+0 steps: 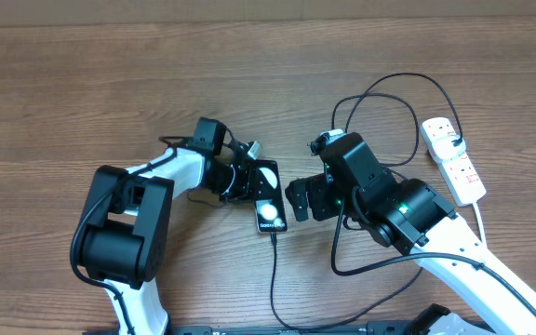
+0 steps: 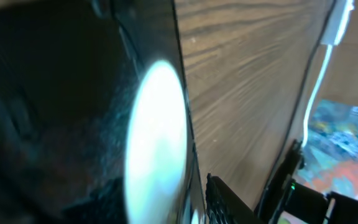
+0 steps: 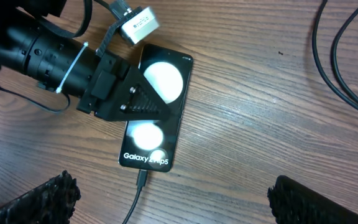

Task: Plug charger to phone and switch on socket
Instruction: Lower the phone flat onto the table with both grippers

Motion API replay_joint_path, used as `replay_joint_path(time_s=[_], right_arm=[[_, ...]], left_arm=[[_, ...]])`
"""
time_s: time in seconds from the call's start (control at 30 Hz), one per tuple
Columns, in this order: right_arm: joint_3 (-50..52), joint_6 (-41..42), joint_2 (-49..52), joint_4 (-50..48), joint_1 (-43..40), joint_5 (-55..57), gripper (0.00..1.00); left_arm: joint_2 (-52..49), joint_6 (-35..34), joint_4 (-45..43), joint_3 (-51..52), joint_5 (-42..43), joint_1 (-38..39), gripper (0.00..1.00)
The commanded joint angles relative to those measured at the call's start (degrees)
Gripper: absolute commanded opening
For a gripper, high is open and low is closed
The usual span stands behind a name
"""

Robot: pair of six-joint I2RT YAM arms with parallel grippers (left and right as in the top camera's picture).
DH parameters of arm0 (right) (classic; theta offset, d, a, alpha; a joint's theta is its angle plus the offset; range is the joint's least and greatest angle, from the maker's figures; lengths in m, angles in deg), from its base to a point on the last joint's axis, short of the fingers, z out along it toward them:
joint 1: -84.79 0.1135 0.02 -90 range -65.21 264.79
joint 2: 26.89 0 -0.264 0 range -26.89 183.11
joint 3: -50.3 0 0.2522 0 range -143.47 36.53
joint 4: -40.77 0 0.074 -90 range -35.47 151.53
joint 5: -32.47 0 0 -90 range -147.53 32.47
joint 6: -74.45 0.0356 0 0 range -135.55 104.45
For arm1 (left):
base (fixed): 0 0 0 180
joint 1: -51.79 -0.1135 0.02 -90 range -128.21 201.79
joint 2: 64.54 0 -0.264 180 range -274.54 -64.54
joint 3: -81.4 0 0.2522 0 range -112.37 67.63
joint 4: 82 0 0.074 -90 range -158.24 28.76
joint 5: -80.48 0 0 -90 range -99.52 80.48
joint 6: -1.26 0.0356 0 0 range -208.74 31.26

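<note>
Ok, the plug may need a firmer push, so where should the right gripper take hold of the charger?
Probably grip the charger at its plug tip, below the bottom edge of the phone. Come from above with the open right gripper straddling it sideways: there it lies flat and runs straight from the phone.

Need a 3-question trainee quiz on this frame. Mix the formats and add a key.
1. True or false: the charger tip meets the bottom edge of the phone.
2. Pick one: the right end effector is A) open and empty, B) shut on the phone, C) shut on the charger.
3. Fill in: in the overhead view, the socket lies to the phone's ____.
Key: 1 true; 2 A; 3 right.
</note>
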Motion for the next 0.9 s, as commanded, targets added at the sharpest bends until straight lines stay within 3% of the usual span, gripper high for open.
replay_joint_path(time_s=[0.0, 0.23, 0.87], right_arm=[[-0.72, 0.00, -0.15, -1.38, -0.15, -0.33, 1.00], [-0.72, 0.02, -0.15, -1.75, -0.15, -0.35, 1.00], [-0.72, 0.00, -0.15, -1.73, -0.15, -0.33, 1.00]], left_arm=[[-0.35, 0.17, 4.85, -3.72, -11.72, -0.04, 0.35], [-0.37, 0.24, 6.10, -5.14, -12.66, 0.07, 0.39], [-0.35, -0.24, 4.74, -5.27, -18.18, 0.26, 0.38]])
